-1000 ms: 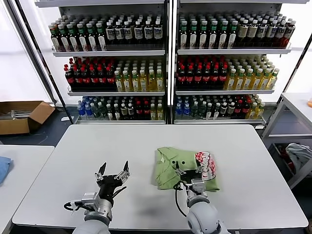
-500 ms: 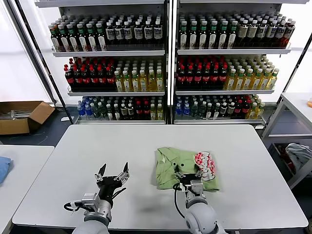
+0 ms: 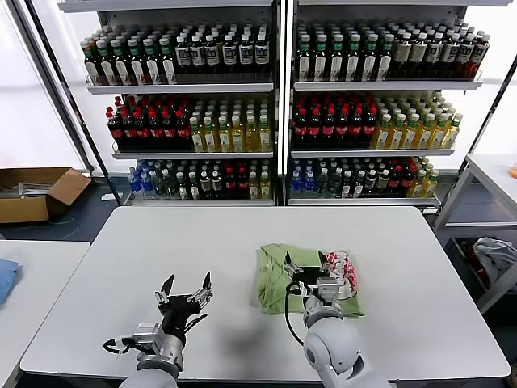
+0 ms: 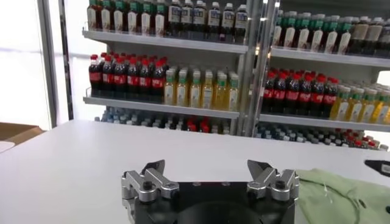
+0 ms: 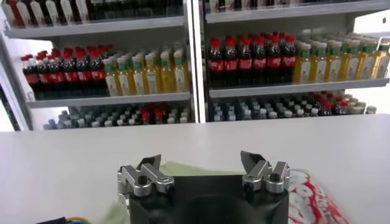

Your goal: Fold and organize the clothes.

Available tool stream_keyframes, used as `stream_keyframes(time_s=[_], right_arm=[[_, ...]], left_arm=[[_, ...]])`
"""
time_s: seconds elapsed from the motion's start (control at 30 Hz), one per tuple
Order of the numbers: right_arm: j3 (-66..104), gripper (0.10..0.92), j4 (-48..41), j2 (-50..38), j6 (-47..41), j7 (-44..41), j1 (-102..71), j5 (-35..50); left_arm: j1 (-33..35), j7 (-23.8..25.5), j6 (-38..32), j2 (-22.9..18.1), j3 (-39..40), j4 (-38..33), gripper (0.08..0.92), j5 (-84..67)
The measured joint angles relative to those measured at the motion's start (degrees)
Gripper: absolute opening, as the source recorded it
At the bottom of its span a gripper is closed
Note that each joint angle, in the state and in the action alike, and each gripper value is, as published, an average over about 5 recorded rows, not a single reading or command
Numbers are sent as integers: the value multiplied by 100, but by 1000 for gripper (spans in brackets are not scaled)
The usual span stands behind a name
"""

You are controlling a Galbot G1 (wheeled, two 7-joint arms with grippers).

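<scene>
— Hands first: our right hand (image 3: 315, 273) hovers spread wide above the folded polo shirt (image 3: 279, 279); nothing held.
— We see the shirt right of centre on the table (image 3: 121, 267). Our left hand (image 3: 185, 291) waits beside it, wide.

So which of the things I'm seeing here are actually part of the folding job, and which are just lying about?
Part of the job:
- light green polo shirt, folded on the white table
- right gripper, open over the shirt
- left gripper, open over bare table

Just lying about:
- blue cloth on the side table
- cardboard box on the floor
- grey-white cloth bundle
- bottle shelves
</scene>
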Motion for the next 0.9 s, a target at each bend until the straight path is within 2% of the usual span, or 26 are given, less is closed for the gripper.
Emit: stream_keyframes(time_s=[0.4, 0.9], right_arm=[[59, 823, -779, 461, -96, 282, 335, 92], [89, 823, -967, 562, -222, 380, 249, 111]], left_arm=[[37, 14, 24, 11, -11, 0, 823, -10], [102, 11, 48, 22, 30, -57, 823, -14]])
